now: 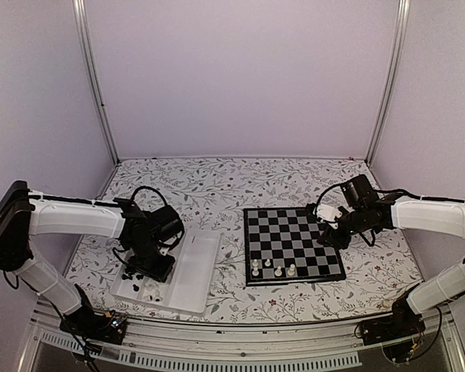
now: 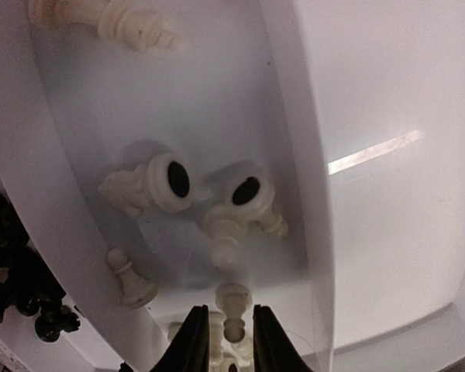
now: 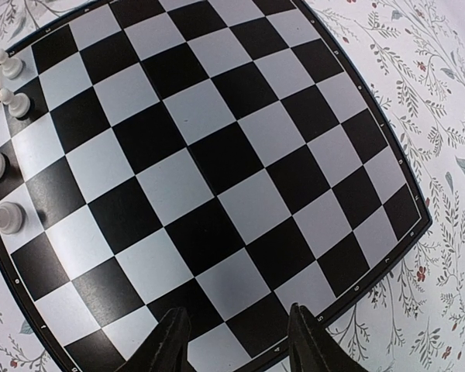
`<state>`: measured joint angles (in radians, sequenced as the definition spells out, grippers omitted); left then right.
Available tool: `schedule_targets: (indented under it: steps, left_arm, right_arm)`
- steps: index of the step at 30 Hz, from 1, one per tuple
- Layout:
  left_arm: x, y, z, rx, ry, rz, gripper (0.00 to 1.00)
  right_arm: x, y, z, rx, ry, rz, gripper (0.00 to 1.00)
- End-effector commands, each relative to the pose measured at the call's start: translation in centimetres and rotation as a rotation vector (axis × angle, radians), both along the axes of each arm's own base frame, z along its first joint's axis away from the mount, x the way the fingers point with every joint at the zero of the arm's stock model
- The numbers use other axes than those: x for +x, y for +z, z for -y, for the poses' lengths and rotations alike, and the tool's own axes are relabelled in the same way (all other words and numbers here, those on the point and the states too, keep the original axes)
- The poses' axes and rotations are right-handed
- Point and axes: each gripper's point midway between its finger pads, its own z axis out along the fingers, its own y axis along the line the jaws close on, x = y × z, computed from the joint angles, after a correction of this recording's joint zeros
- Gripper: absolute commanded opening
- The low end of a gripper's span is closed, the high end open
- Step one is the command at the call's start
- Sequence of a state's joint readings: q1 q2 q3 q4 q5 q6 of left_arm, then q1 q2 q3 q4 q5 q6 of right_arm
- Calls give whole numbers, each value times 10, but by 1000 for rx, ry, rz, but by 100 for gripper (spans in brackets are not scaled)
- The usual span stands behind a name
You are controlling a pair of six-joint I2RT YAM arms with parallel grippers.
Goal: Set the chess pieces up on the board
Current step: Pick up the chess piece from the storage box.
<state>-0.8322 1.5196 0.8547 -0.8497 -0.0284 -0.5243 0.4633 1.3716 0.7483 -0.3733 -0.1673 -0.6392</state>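
Note:
My left gripper (image 2: 231,332) hangs low over the white tray (image 2: 372,232), closing on a cream-white chess piece (image 2: 234,298). Several more cream pieces (image 2: 167,186) lie on their sides in the same compartment. From above, this gripper (image 1: 153,267) sits over the tray's left part. Black pieces (image 2: 15,271) are heaped in the compartment beside it. The board (image 1: 294,240) holds several white pieces (image 1: 273,270) along its near-left edge. My right gripper (image 3: 236,333) is open and empty above the board (image 3: 217,155), near its right edge.
The tray (image 1: 194,271) lies left of the board on the flower-patterned table cover (image 1: 217,186). Pale lilac walls and metal posts (image 1: 93,77) close off the back and sides. In the right wrist view, white pieces (image 3: 8,105) stand at the board's left rim.

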Motion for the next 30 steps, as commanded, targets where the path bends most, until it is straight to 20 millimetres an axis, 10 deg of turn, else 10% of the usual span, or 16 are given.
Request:
schedule_targets:
  steps: [1, 8, 15, 24, 30]
  left_arm:
    - [-1, -7, -1, -3, 7, -25, 22]
    - [-1, -7, -2, 19, 4, -37, 11]
    - [21, 46, 15, -18, -10, 64, 5]
    - [63, 119, 140, -276, -246, 227, 6]
    - [69, 118, 232, -335, -456, 240, 6]
  right_arm:
    - [0, -3, 0, 11, -11, -13, 46]
    - [0, -3, 0, 10, -11, -15, 46]
    - [1, -2, 0, 10, -12, -13, 46]
    - [15, 9, 15, 25, -88, 23, 45]
    - [28, 17, 34, 29, -165, 51, 45]
